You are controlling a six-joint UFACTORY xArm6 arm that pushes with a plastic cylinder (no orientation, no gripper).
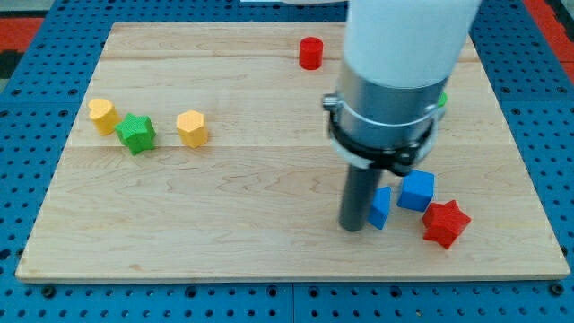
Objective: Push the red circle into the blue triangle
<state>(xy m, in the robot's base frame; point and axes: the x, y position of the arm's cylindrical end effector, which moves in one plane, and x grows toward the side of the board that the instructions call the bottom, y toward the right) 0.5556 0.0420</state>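
Observation:
The red circle (310,53) stands near the view's top, a little right of the middle of the board. The blue triangle (381,207) lies toward the view's lower right, partly hidden by my rod. My tip (353,228) rests on the board right at the blue triangle's left side, touching or nearly touching it. The red circle is far from my tip, toward the view's top.
A blue cube (416,190) and a red star (446,223) lie just right of the blue triangle. A yellow heart (101,114), a green star (135,133) and a yellow hexagon (192,128) sit at the left. A green block (443,100) peeks out behind the arm. The wooden board (269,224) rests on a blue pegboard.

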